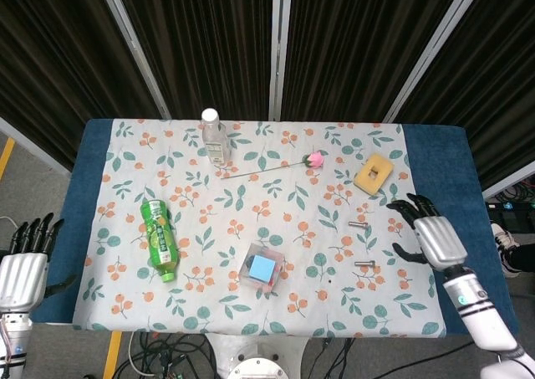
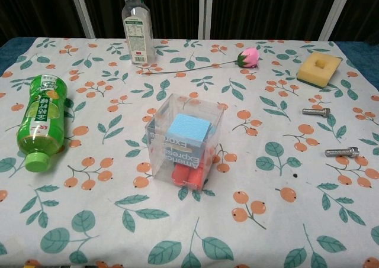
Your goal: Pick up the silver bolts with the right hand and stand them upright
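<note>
Two silver bolts lie flat on the flowered tablecloth at the right. One bolt (image 1: 359, 225) (image 2: 315, 111) lies farther back, the other bolt (image 1: 364, 264) (image 2: 341, 152) nearer the front. My right hand (image 1: 430, 235) hovers open over the cloth's right edge, a little right of both bolts and touching neither. My left hand (image 1: 22, 270) hangs open off the table's left side, fingers spread, holding nothing. The chest view shows neither hand.
A yellow sponge block (image 1: 373, 174) sits behind the bolts. A pink flower on a stem (image 1: 315, 158), a clear bottle (image 1: 215, 136), a lying green bottle (image 1: 159, 238) and a clear box holding blue and red blocks (image 1: 262, 267) occupy the middle and left.
</note>
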### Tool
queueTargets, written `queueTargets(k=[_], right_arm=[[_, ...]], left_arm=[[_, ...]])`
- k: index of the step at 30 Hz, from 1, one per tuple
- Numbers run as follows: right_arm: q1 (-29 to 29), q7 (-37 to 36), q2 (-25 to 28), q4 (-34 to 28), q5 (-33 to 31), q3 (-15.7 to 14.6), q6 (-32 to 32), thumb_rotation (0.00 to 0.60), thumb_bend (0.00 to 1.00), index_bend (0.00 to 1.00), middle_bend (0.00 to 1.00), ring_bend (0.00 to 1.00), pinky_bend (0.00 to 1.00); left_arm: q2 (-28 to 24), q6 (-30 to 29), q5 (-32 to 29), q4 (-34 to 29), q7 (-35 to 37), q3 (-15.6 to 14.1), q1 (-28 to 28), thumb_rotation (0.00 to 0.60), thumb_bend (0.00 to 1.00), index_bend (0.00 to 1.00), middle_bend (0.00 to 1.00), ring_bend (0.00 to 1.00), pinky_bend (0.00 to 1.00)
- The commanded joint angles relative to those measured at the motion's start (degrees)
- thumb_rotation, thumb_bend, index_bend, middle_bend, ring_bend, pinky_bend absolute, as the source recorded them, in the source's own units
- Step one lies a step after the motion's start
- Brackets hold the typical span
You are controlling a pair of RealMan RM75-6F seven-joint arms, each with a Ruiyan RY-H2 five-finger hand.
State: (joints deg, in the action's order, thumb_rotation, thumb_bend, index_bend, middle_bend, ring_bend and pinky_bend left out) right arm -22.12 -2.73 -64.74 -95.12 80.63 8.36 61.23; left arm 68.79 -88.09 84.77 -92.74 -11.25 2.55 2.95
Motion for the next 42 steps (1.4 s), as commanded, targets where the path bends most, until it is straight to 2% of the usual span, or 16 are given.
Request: queueTargets(k=[1, 7, 13, 23, 42], right_arm=[[-7.1, 10.4, -6.7, 4.6, -8.1, 3.0, -7.1, 0.6, 0.22, 0.27, 0.19, 0.0, 0.0], [-11.4, 24.0, -14.1, 10.9, -13.0, 1.4, -9.2, 0.6, 0.22, 0.36, 0.2, 0.0, 0.0], [-13.3, 30.1, -18.8, 14.9, -15.4, 0.7, -8.6, 0.6, 0.22, 0.42, 0.21, 0.0, 0.0], [-14.6, 31.3, -22.7, 18.9, -17.5, -0.2, -9.2, 0.6, 0.25, 0.45, 0.21, 0.0, 0.0], [-15.3, 30.2, -23.7, 20.4, -18.0, -1.1, -9.1, 0.6, 0.27, 0.48, 0.23, 0.0, 0.0]], left_arm=[[0.1, 0.2, -0.3, 0.2, 0.3, -0.1, -0.1, 0.6, 0.06, 0.09, 0.0, 0.0, 0.0], [0.1, 0.6, -0.9, 0.9, 1.3, -0.1, -0.2, 0.6, 0.06, 0.09, 0.0, 0.0, 0.0], [-0.1, 1.3, -0.8, 1.0, 2.4, -0.3, -0.1, 0.6, 0.06, 0.09, 0.0, 0.0, 0.0], [0.1, 1.1, -0.6, 1.6, 3.0, -0.3, -0.3, 0.6, 0.06, 0.09, 0.0, 0.0, 0.0], [0.4, 1.2, -0.8, 2.2, 3.3, -0.3, -0.3, 0.6, 0.06, 0.09, 0.0, 0.0, 0.0]])
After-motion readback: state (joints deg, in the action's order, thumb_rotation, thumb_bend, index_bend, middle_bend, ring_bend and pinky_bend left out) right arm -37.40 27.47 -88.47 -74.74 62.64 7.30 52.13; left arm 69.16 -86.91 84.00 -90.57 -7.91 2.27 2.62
